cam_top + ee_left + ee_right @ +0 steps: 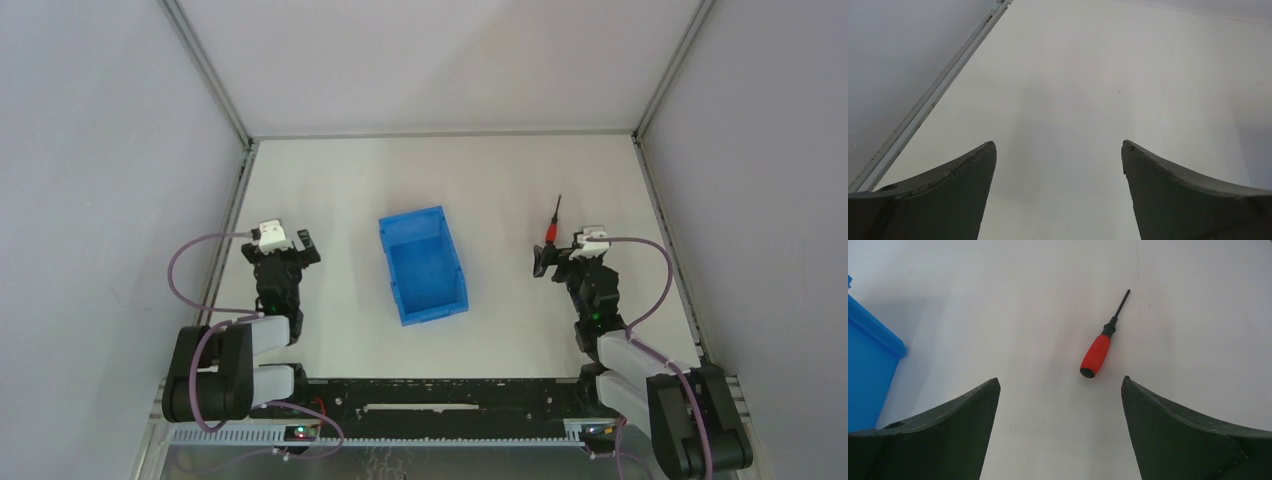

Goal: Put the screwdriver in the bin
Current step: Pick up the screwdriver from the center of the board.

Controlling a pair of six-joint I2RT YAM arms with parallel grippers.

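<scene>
The screwdriver (552, 224) lies flat on the white table, red handle toward me and thin black shaft pointing away; the right wrist view shows the screwdriver (1096, 354) just ahead of my fingertips. My right gripper (560, 258) stands open right behind the handle, with nothing between its fingers (955, 420). The blue bin (424, 266) sits upright and looks empty at the table's middle; the bin's corner (868, 370) fills the left edge of the right wrist view. My left gripper (290, 243) is open over bare table to the bin's left, holding nothing.
Grey enclosure walls with metal frame rails (232, 215) border the table on the left, right and back. A black rail (440, 395) with cabling runs between the two arm bases at the near edge.
</scene>
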